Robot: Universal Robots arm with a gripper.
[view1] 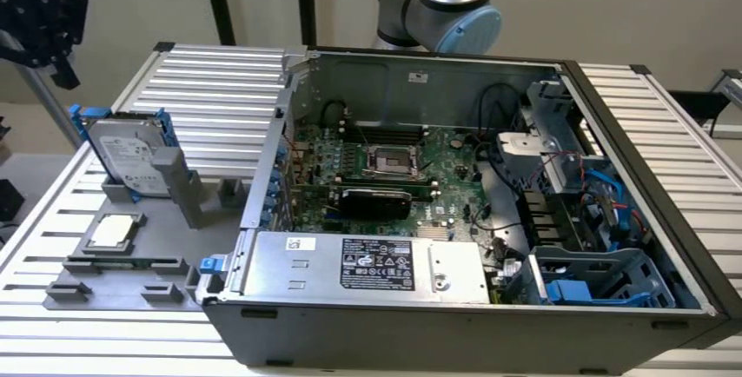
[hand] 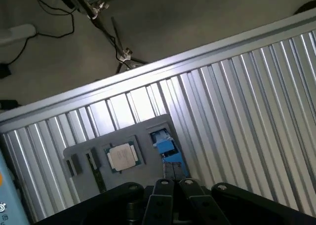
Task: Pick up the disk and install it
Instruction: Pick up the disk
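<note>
disk (view1: pixel 128 155) foot hidden in grey holder (view1: pixel 174 193), label print too small to read; gripper (view1: pixel 47 42) cut off at exterior view's left edge.

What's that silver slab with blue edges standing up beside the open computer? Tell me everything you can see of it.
That is the disk, a flat rectangular hard drive with a silver-grey metal face and a white printed label. A blue plastic carrier frame runs along its edges. It stands on edge, leaning slightly, with its lower end slotted into a grey stand on the ribbed metal table, to the exterior view's left of the open computer case. Only the stand touches it.
</note>
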